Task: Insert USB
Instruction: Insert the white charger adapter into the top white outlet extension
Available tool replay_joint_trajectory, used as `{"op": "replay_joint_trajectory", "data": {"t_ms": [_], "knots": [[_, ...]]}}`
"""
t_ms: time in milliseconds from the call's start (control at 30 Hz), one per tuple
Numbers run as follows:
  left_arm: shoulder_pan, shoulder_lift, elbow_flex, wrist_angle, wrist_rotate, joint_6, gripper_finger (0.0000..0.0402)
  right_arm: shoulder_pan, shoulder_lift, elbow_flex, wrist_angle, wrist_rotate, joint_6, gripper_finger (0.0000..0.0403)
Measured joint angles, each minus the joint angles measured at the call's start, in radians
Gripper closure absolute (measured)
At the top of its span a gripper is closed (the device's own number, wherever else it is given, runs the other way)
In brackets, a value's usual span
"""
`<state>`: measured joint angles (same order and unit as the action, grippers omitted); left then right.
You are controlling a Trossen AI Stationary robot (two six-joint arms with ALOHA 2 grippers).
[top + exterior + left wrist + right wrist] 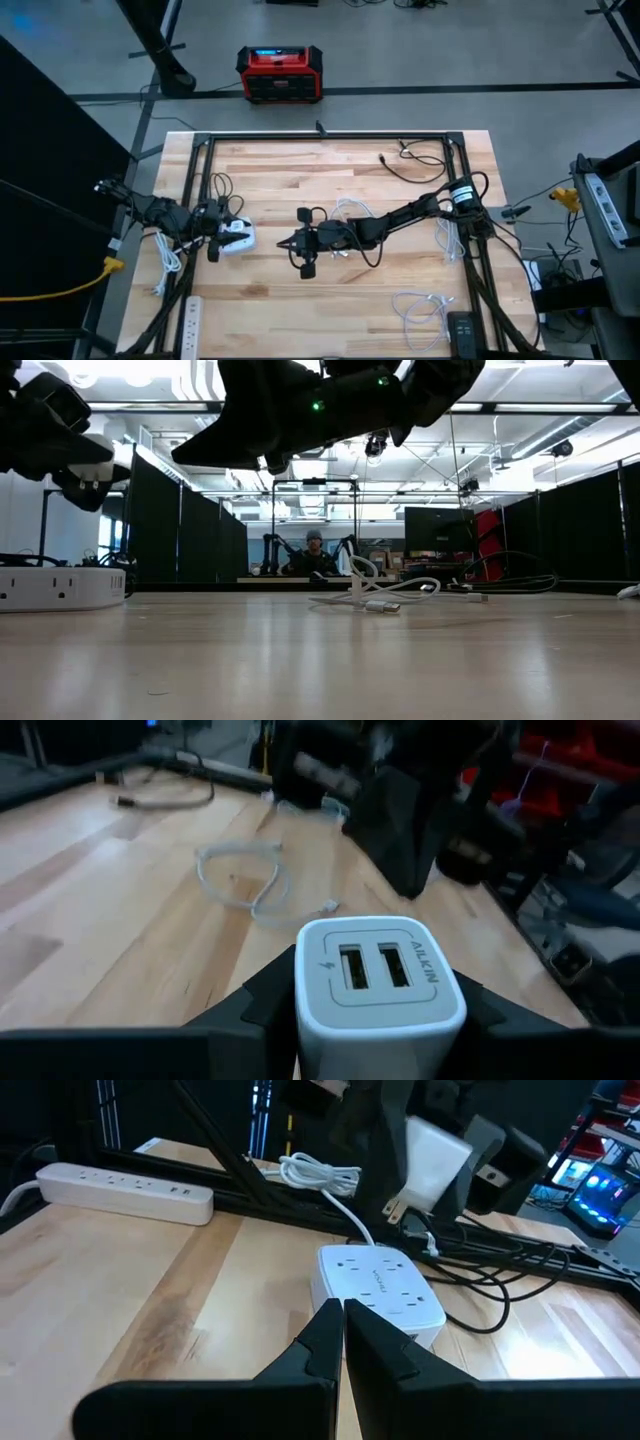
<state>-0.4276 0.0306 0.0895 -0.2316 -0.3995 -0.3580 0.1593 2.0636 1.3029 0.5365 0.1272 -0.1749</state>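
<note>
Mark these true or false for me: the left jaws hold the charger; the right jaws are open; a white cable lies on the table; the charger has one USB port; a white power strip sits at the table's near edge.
1. The left gripper holds the white USB wall charger. True.
2. The right gripper has open jaws. False: its jaws are shut, with nothing between them.
3. A white USB cable lies loose on the table. True.
4. The charger has one USB port. False: its face shows two ports side by side.
5. A white power strip lies at the table's near edge. True.
</note>
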Motion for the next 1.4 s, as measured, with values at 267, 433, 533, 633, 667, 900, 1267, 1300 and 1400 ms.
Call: {"op": "replay_joint_trajectory", "data": {"t_ms": [267, 433, 533, 633, 667, 900, 1267, 1300, 1400], "knots": [[0.072, 0.112, -0.063, 0.246, 0.066, 0.135, 0.0263, -0.002, 0.000, 0.000, 0.000, 0.000, 0.001, 0.0403], [0.174, 0.180, -0.067, 0.245, 0.146, 0.143, 0.0263, -0.006, 0.000, 0.000, 0.000, 0.002, 0.012, 0.0403], [0.259, 0.206, -0.066, 0.232, 0.210, 0.158, 0.0263, -0.007, 0.000, 0.000, 0.000, 0.002, 0.023, 0.0403], [0.365, 0.247, -0.050, 0.174, 0.289, 0.163, 0.0263, -0.007, 0.000, 0.000, 0.000, 0.002, 0.031, 0.0403], [0.400, 0.263, -0.045, 0.152, 0.316, 0.167, 0.0263, -0.007, 0.000, 0.000, -0.001, 0.002, 0.035, 0.0403], [0.551, 0.369, -0.037, 0.121, 0.417, 0.182, 0.0263, -0.004, 0.000, 0.000, -0.008, 0.001, 0.037, 0.0403], [0.541, 0.384, 0.012, -0.039, 0.423, 0.117, 0.0263, -0.005, 0.000, 0.000, -0.013, 0.000, 0.035, 0.0403], [0.541, 0.378, 0.022, -0.050, 0.420, 0.105, 0.0263, -0.005, 0.000, 0.000, -0.012, 0.000, 0.034, 0.0403], [0.539, 0.368, 0.064, -0.139, 0.390, 0.060, 0.0263, -0.005, 0.000, 0.000, -0.012, 0.000, 0.033, 0.0403]]}}
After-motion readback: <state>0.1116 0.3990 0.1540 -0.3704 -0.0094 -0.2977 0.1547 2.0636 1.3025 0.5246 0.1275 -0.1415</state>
